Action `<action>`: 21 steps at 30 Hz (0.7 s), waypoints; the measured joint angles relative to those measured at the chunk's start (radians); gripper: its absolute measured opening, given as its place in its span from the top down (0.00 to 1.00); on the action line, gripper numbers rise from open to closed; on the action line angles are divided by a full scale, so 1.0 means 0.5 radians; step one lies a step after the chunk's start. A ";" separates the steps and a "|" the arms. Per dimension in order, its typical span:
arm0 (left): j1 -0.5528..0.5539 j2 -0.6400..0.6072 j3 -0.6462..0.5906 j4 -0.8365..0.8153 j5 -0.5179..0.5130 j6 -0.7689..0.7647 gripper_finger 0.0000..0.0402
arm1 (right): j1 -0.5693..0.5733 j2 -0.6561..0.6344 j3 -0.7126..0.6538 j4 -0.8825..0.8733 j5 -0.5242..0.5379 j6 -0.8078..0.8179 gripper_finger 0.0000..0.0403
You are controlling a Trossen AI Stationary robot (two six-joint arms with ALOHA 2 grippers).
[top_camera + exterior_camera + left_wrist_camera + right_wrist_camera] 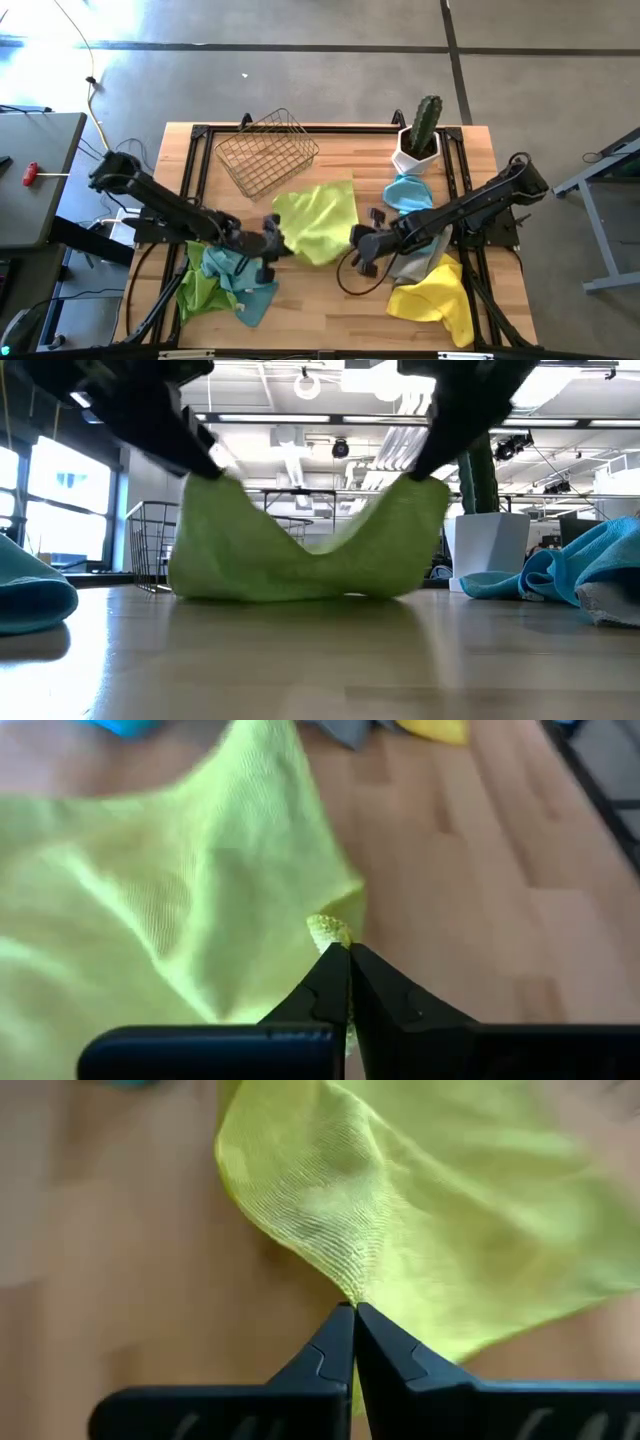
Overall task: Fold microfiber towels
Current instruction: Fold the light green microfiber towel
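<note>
A lime green microfiber towel (318, 222) is at the table's middle, strung between my two grippers. My left gripper (275, 240) is shut on its left near corner and my right gripper (358, 242) on its right near corner. In the low view the towel (300, 560) sags between them and its lower fold rests on the table. A light blue and a lime green towel (225, 282) lie heaped at the near left. A light blue towel (407, 192), a grey towel (420, 265) and a yellow towel (438, 295) lie on the right. My left gripper pinches a corner of the lime towel (330, 932) between its two fingertips, slanting down from the table's left. That corner (205, 472) is held up off the table. My right gripper pinches the opposite corner (352, 1292) between its fingertips, slanting down from the right. That corner (428, 475) is raised too; the cloth hangs slack between the two holds, its bottom on the table.
A wire basket (265, 152) stands at the far left of the table. A cactus in a white pot (420, 135) stands at the far right. Bare wood (320, 295) lies near the front edge between the two heaps.
</note>
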 joint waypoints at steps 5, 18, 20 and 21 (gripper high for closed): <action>-0.133 0.274 -0.002 0.279 0.244 -0.241 1.00 | 0.040 0.003 0.000 -0.084 -0.473 0.229 1.00; -0.193 0.278 0.007 0.272 -0.004 -0.403 1.00 | -0.052 0.005 -0.001 -0.255 -0.357 -0.238 1.00; -0.178 0.255 -0.003 0.099 -0.124 -0.404 1.00 | -0.094 0.005 -0.001 -0.259 -0.267 -0.354 1.00; -0.168 0.247 -0.003 0.046 -0.184 -0.404 1.00 | -0.119 0.005 -0.001 -0.261 -0.238 -0.403 1.00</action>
